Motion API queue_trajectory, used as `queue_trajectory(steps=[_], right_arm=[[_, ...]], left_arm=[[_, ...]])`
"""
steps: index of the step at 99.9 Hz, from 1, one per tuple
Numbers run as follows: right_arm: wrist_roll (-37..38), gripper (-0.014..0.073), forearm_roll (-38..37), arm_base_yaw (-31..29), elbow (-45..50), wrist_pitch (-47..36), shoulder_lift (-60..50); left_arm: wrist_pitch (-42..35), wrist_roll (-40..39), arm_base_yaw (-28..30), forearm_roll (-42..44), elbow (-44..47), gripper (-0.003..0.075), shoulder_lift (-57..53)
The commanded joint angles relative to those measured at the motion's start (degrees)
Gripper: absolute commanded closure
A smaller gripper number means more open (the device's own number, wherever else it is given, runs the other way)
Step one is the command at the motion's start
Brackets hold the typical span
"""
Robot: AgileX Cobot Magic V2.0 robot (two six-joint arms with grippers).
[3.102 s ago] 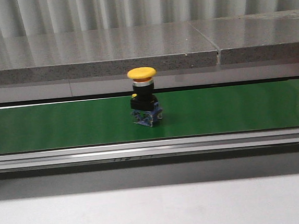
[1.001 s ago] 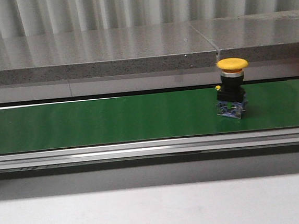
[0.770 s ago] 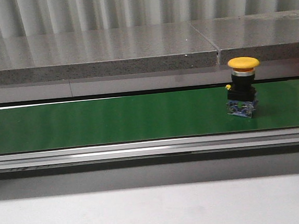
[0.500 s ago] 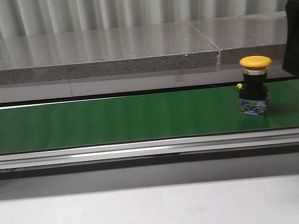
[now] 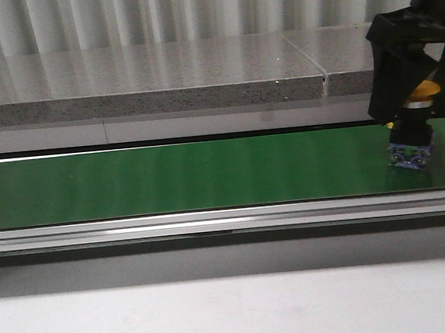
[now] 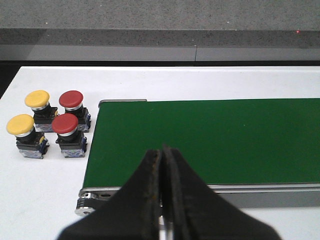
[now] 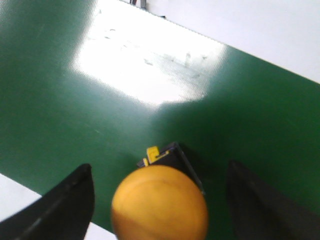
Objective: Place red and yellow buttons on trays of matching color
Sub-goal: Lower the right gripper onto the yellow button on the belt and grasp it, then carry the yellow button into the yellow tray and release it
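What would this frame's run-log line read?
phase: pre-grasp | right gripper: open, straddling yellow button | belt: button at right end | left gripper: shut, idle

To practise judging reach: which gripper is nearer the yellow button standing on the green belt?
Right. The right gripper is open, its fingers either side of the yellow button on the green belt. The left gripper is shut at the belt's other end, by four spare buttons.

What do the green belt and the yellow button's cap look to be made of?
The green belt looks like matte rubber or PVC: uniform colour, with only a soft, broad glare patch in the right wrist view. The yellow button cap looks like smooth moulded plastic with a dull sheen, though blur leaves that open. Its body appears to be black plastic.
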Motion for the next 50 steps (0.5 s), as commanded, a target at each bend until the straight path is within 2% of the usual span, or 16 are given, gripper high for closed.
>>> queue_trajectory(steps=[1, 13, 23, 50], right_arm=[[-0.69, 0.0169, 1.01, 0.07, -1.24, -2.11, -1.17], [-0.63, 0.0398, 1.01, 0.07, -1.24, -1.04, -0.98], [0.39, 0.0515, 1.01, 0.07, -1.37, 0.25, -1.17], [3.73, 0.0534, -0.75, -3.64, -1.64, 3.04, -5.46]], left_arm=[[-4.21, -0.14, -0.4, -0.58, -1.58, 0.074, 0.25], [-4.21, -0.14, -0.4, -0.58, -1.58, 0.074, 0.25], [-4.21, -0.14, -0.4, -0.58, -1.58, 0.074, 0.25], [-4.21, -0.14, -0.4, -0.58, -1.58, 0.074, 0.25]])
